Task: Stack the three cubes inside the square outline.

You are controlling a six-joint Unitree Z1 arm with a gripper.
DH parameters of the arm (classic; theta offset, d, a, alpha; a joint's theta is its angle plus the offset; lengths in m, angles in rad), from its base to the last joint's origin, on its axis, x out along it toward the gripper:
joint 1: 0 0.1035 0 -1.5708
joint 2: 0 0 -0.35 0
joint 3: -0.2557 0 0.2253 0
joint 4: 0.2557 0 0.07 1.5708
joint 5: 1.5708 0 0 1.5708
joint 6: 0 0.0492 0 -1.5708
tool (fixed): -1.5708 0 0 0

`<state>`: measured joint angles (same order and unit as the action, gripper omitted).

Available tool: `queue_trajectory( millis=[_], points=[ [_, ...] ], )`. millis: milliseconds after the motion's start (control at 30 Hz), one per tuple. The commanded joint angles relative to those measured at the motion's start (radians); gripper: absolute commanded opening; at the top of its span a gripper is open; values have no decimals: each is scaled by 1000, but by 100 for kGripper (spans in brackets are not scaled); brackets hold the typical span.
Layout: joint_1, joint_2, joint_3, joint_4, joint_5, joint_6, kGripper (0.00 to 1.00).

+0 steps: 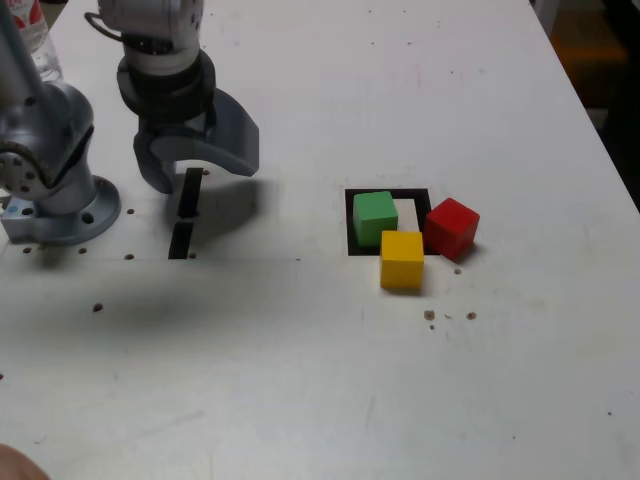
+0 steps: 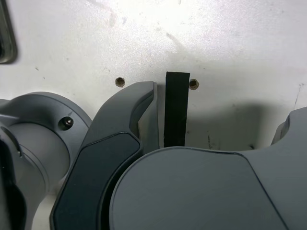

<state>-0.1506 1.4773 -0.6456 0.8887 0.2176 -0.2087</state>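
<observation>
exterior view: end effector (image 1: 190, 165) hanging low over the white worktop (image 1: 300, 380) toward the view's left, jaws parted, nothing between them, tips just above two short black tape strips (image 1: 184, 215). all task things well off at 3 o'clock from the end effector, apart from it. square outline (image 1: 352, 215) black-bordered with a white middle; green cube (image 1: 375, 217) seated inside it against the 9 o'clock border. yellow cube (image 1: 402, 259) at 5 o'clock from the green cube, outside the outline's near edge, corner close to the green one. red cube (image 1: 452, 227) at 3 o'clock from the green cube, turned at an angle, overlapping the outline's border on that side, just beside the yellow cube. none stacked. grey arm base (image 1: 60, 205) bolted at 9 o'clock from the end effector.

wrist view: grey fingers (image 2: 127, 112) spread, one tape strip (image 2: 176, 108) on the worktop between two small holes; no cubes seen.
</observation>
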Motion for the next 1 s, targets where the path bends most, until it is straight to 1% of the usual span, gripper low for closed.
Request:
queue_trajectory(
  millis=[0,100,200,333,467,567,700,867,967],
  points=[
    [-1,-1,-27,26,4,14,95],
    [-1,22,-102,86,5,54,95],
    [-1,75,-230,175,2,112,95],
    [-1,147,-350,235,-7,165,95],
    [6,211,-432,251,-23,205,95],
    [40,265,-493,272,-35,249,95],
    [91,307,-554,299,-38,289,95],
    [154,354,-598,311,-46,335,95],
    [174,386,-606,311,-34,350,95]
  ],
)
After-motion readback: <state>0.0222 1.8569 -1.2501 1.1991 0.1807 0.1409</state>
